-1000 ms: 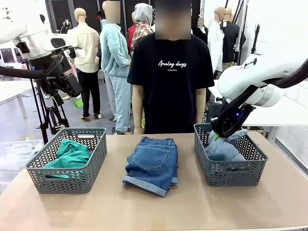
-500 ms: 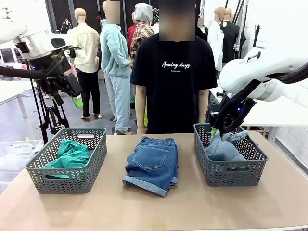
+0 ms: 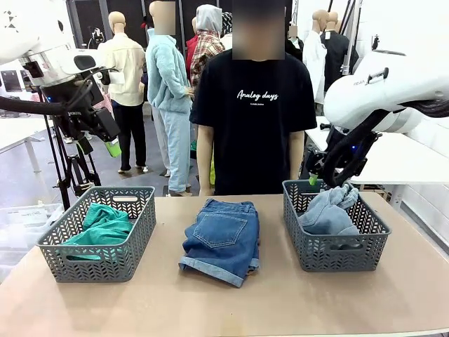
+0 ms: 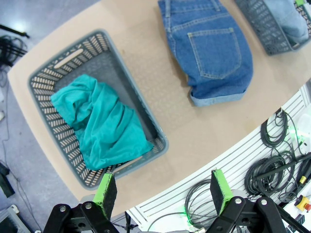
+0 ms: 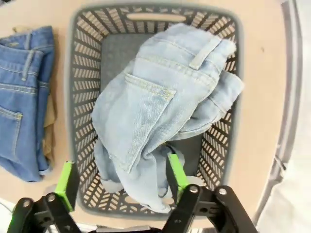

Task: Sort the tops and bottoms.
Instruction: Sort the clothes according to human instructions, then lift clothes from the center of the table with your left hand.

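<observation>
Plainly, left pincer and right pincer gape empty near the tan table.

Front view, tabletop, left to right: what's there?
Grey lattice plastic basket holding the teal-green shirt → folded mid-blue denim shorts, loose between the baskets → second grey lattice basket holding the pale light-blue denim shorts.

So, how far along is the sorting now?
Done: the teal shirt lies in the left basket, the pale shorts in the right basket. In hand: nothing; the right gripper hovers open above them. To do: the dark shorts on the table between the baskets.
</observation>
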`<control>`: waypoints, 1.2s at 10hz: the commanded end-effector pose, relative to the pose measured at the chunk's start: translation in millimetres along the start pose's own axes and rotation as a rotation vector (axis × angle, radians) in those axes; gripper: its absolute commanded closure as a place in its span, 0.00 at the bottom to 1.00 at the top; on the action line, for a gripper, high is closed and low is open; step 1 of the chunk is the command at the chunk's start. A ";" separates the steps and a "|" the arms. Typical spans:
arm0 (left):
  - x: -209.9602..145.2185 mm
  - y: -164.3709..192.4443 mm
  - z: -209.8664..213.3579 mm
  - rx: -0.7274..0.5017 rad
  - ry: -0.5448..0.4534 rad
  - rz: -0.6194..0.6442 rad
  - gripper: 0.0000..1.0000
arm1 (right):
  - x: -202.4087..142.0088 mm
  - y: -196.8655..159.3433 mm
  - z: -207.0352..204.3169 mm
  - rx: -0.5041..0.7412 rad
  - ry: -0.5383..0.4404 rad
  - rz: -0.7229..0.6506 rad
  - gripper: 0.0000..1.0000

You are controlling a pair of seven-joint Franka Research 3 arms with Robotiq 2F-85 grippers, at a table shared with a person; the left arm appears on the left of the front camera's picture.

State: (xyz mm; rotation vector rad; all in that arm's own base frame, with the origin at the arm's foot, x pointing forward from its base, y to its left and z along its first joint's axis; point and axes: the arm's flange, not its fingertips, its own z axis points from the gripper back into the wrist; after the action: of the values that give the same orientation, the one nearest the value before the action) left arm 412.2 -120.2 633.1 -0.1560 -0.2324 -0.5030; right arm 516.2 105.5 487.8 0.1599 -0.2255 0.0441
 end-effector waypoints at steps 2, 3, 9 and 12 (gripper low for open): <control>-0.1 0.1 1.3 0.001 -0.007 0.012 0.00 | -2.5 -1.4 -7.4 0.046 -0.008 -0.003 0.00; -0.1 0.1 1.3 0.001 -0.007 0.012 0.00 | -2.5 -1.4 -7.4 0.046 -0.008 -0.003 0.00; -0.1 0.1 1.3 0.001 -0.007 0.012 0.00 | -2.5 -1.4 -7.4 0.046 -0.008 -0.003 0.00; -0.1 0.1 1.3 0.001 -0.007 0.012 0.00 | -2.5 -1.4 -7.4 0.046 -0.008 -0.003 0.00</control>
State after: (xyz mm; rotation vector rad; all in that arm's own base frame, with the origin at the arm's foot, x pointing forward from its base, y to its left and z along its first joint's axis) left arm 412.2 -120.2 633.1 -0.1560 -0.2325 -0.5030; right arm 516.4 106.5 485.1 0.1846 -0.2201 0.0373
